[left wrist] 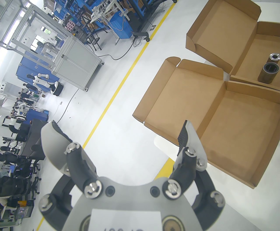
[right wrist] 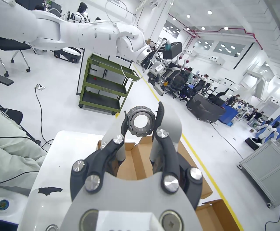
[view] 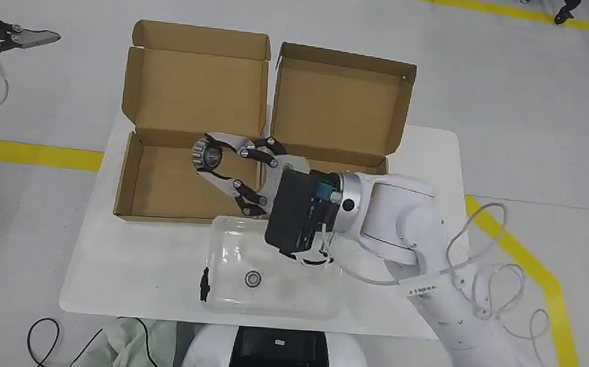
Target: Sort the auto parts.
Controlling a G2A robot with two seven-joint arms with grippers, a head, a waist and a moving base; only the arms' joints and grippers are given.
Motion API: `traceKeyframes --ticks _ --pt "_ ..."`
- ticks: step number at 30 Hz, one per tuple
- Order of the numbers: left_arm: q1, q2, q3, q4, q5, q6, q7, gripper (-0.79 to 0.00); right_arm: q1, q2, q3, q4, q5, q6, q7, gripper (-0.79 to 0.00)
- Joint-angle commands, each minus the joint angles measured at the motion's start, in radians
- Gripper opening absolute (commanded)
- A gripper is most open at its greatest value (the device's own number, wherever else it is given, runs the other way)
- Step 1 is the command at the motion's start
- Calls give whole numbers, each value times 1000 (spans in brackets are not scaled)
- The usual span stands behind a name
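Observation:
My right gripper (view: 206,159) is shut on a ribbed metal bearing (view: 213,155) and holds it above the far side of the left cardboard box (view: 164,192). The right wrist view has the bearing (right wrist: 141,121) clamped between the two fingertips, bore facing the camera. Off the table at the far left, my left gripper (view: 37,38) hangs open over the floor. Its fingers (left wrist: 188,135) are spread with nothing between them. Two dark metal sleeves (left wrist: 268,73) stand in the right cardboard box (left wrist: 251,50).
A clear plastic tray (view: 231,242) sits at the table's front edge with a small metal ring (view: 253,278) in it. The right box's raised lid (view: 339,96) stands behind my right arm. A green cart (right wrist: 105,87) stands on the floor beyond the table.

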Motion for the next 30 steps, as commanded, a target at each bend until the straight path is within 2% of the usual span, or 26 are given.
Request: traceKeyframes --ticks 1,18,30 --pt "0 0 0 0 0 0 0 0 6 -1 -1 -1 3 2 4 -785" --pt "0 0 0 0 0 0 0 0 24 -7 -2 -18 -7 32 41 -785" --pt "0 0 0 0 0 0 0 0 -21 -7 -34 60 -42 54 78 -785"
